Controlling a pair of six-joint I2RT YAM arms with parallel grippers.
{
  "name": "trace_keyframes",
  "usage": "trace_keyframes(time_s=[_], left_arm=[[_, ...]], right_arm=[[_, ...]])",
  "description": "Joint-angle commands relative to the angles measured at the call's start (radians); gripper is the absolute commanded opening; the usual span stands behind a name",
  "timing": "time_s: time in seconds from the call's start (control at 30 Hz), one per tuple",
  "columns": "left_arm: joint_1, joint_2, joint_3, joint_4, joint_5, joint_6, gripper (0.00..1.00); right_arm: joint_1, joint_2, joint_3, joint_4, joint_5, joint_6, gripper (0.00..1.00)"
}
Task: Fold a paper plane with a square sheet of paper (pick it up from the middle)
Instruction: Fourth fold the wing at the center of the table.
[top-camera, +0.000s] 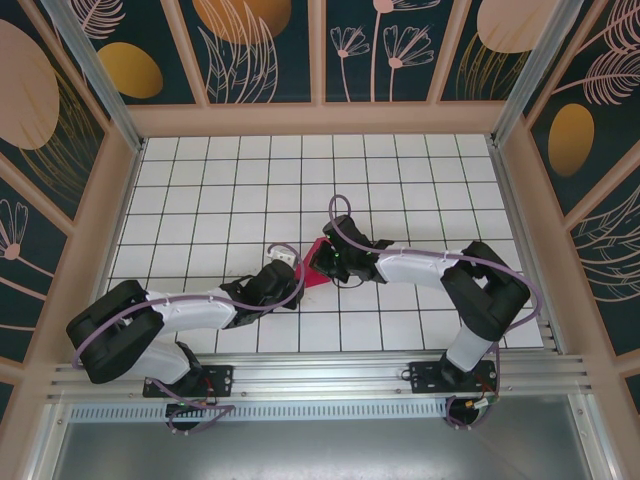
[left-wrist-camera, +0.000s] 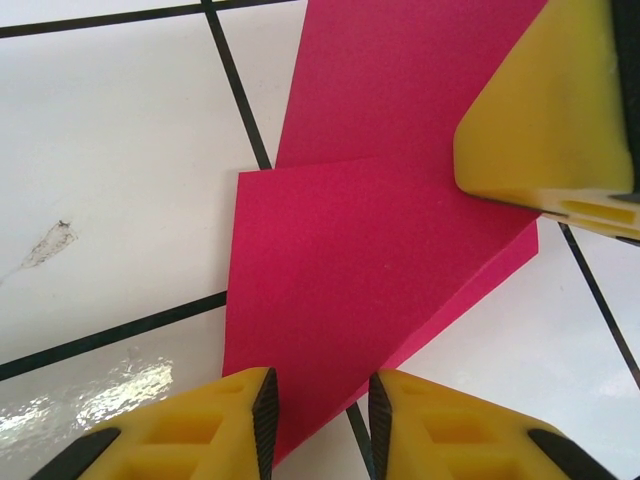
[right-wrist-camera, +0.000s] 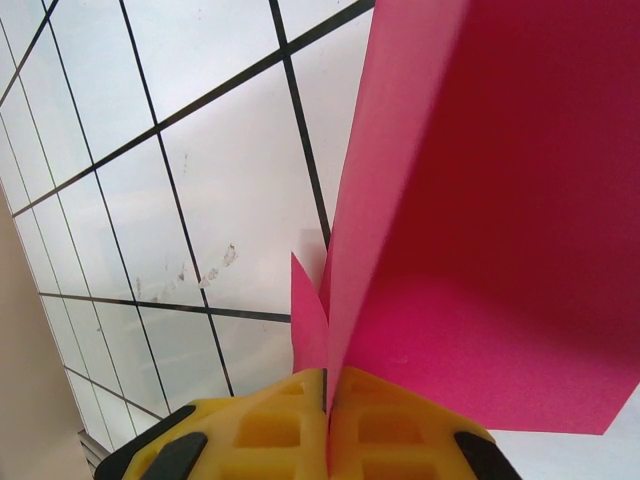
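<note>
The sheet of paper (top-camera: 316, 265) is already part folded into an angular shape with overlapping layers. It sits near the middle of the tiled worktop (top-camera: 230, 200), between the two arms. In the left wrist view it (left-wrist-camera: 350, 280) lies mostly flat on the tiles, one flap lapped over another.

The right gripper (right-wrist-camera: 327, 385) has its fingers pressed together on an edge of the paper, and a layer stands up from that pinch. It is probably holding that flap clear so a crease can be set beneath it, or anchoring the piece against sliding. From the left wrist its yellow finger (left-wrist-camera: 545, 110) sits at the paper's far side.

The left gripper (left-wrist-camera: 320, 415) is spread a little, its black pads either side of the near corner with a gap between them, gripping nothing. That looks like a stance for pressing or taking the corner next.

With only one pinch on thin paper, a pull could drag or tear it.
</note>
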Motion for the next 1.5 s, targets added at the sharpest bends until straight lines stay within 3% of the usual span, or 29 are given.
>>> trace_keyframes(time_s=[0.0,0.33,0.53,0.83,0.97,1.13,1.47], left_arm=[[-0.004,0.018,-0.009,0.018,-0.019,0.02,0.3],[-0.004,0.022,-0.013,0.019,-0.025,0.023,0.18],[-0.004,0.01,-0.019,0.027,-0.031,0.002,0.07],[-0.001,-0.001,-0.029,0.071,0.042,-0.026,0.0],[0.011,-0.007,-0.048,0.106,0.096,-0.052,0.0],[0.07,-0.049,-0.102,0.177,0.212,-0.075,0.0],[0.174,-0.056,-0.174,0.301,0.422,-0.147,0.0]], right_arm=[[-0.005,0.015,0.029,-0.007,-0.009,-0.004,0.06],[-0.005,0.018,0.035,-0.014,-0.01,-0.014,0.07],[-0.005,0.006,0.036,-0.026,-0.004,-0.044,0.14],[-0.016,-0.139,-0.007,-0.081,0.054,-0.137,0.44],[-0.031,-0.239,-0.064,-0.053,0.039,-0.185,0.49],[-0.061,-0.318,-0.132,-0.005,-0.002,-0.222,0.49],[-0.051,-0.219,-0.125,0.118,-0.132,-0.263,0.26]])
